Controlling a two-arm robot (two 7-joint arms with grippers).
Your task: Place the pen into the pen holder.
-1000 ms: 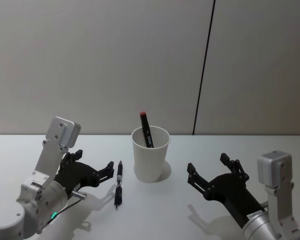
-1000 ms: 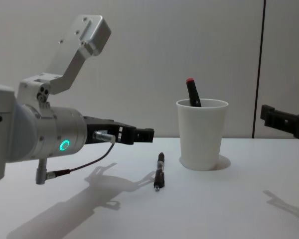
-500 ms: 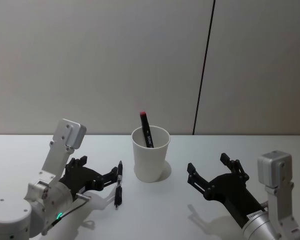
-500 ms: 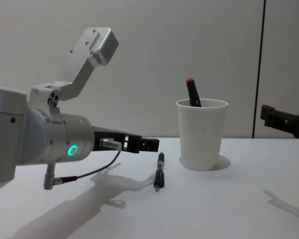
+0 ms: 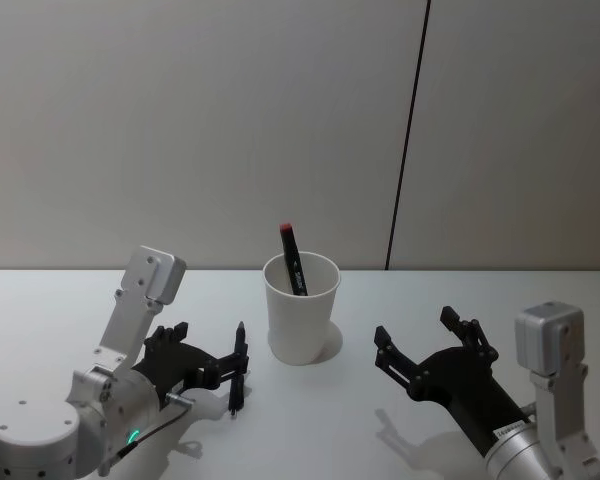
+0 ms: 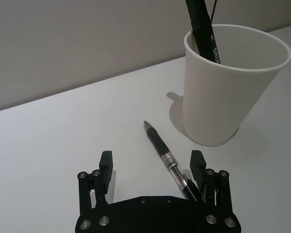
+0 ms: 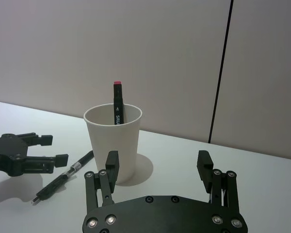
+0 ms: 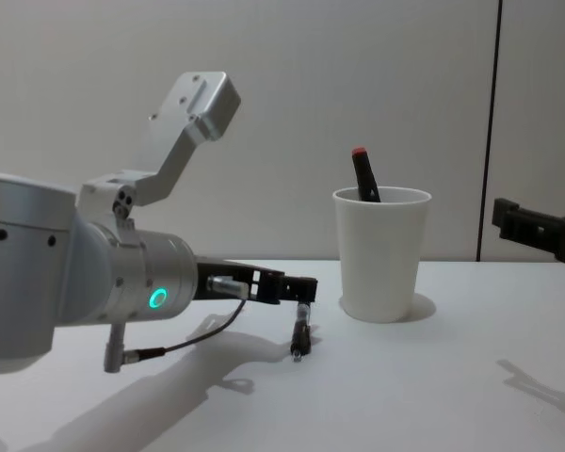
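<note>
The left gripper (image 6: pixel 152 159) has pushed forward and now straddles the black pen (image 6: pixel 161 148), fingers spread wide. The pen lies flat on the worktop (image 5: pixel 70 300), just left of the white paper-cup pen holder (image 5: pixel 300 322). A grasp looks imminent. The right gripper (image 5: pixel 414 328) sits wide open, idle.

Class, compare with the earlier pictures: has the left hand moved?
Yes. In the chest view the left hand has come down and nearer the pen holder, reaching the pen.

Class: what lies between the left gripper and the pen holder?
The pen, in the left wrist view: its near end sits inside the open left gripper, short of the pen holder. The right gripper hangs open to its right.
</note>
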